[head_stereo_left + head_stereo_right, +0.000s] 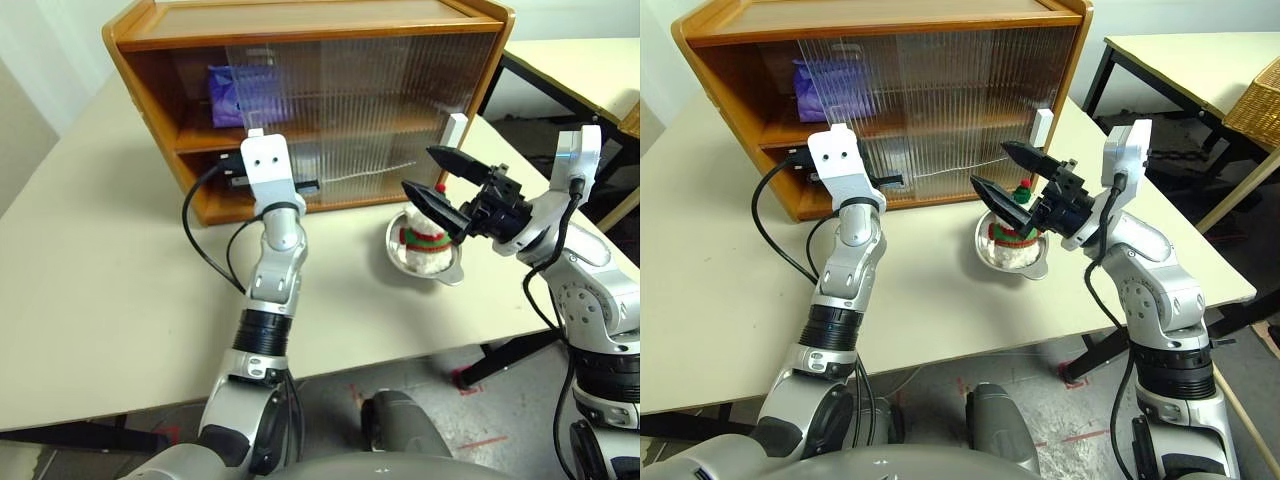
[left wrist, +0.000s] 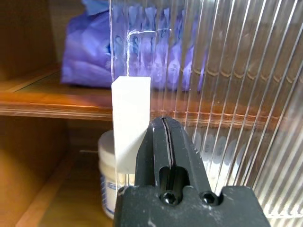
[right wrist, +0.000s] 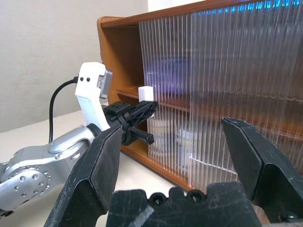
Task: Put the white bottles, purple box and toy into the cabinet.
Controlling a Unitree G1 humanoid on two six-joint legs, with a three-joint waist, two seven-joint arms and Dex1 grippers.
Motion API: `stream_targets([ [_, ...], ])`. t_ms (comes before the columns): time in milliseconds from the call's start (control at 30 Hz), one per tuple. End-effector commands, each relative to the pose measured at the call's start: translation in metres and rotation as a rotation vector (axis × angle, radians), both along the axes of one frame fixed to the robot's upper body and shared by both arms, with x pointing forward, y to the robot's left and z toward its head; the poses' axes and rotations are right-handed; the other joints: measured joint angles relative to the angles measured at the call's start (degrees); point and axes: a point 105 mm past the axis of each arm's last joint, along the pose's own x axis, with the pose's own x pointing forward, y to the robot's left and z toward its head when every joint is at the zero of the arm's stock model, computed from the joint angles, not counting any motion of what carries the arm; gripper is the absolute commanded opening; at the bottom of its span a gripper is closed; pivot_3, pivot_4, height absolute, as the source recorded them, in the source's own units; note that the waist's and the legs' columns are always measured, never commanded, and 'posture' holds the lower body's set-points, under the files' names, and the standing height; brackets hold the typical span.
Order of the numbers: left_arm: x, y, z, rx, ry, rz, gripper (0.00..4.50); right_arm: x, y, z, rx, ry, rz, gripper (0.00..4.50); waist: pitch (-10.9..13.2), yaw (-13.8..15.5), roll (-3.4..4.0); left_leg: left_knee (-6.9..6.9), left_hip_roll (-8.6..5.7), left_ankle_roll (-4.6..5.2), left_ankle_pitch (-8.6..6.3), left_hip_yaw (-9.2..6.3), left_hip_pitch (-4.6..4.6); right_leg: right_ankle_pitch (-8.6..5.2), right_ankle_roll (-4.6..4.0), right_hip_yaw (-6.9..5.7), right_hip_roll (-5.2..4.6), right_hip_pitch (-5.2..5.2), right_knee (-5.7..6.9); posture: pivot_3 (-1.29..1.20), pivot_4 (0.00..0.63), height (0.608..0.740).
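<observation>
The cabinet (image 1: 300, 30) stands at the back of the table with its left end uncovered. The purple box (image 2: 90, 56) lies on the upper shelf. Two white bottles (image 3: 161, 135) stand on the lower shelf; one (image 2: 108, 184) shows beside the door edge. My left gripper (image 2: 163, 124) is shut, empty, and lies right against the door's white handle (image 2: 130, 123). The toy (image 1: 425, 240), a snowman with a striped scarf, sits in a metal bowl (image 1: 400, 262) in front of the cabinet. My right gripper (image 1: 425, 172) hangs open just above the toy, holding nothing.
A second white handle (image 1: 456, 130) sticks out at the cabinet's right end. The table (image 1: 100, 270) has free room to the left. Another table (image 1: 590, 60) with a wicker basket (image 1: 1255, 100) stands off to the right.
</observation>
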Motion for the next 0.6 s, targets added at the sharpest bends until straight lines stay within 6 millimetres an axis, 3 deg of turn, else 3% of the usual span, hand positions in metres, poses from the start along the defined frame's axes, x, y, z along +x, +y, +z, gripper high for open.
stream_targets([
  [33, -0.003, 0.014, -0.004, 0.018, 0.016, 0.064, 0.02, 0.001, 0.001, 0.000, -0.002, -0.010, 0.010, 4.50, 0.0, 0.1, 0.00, 0.00, 0.00, 0.00, 0.00, 0.00, 0.00, 0.00, 0.00, 0.00, 0.00, 0.00, 0.00, -0.05, 0.000, 0.740],
  [600, 0.000, 0.060, -0.002, 0.028, 0.007, 0.243, 0.02, 0.002, 0.004, 0.000, -0.001, -0.011, 0.026, 4.50, 0.0, 1.9, 0.00, 0.01, 0.00, 0.00, 0.00, 0.01, 0.00, 0.02, -0.02, -0.01, 0.00, -0.01, 0.00, -0.04, 0.000, 0.740],
])
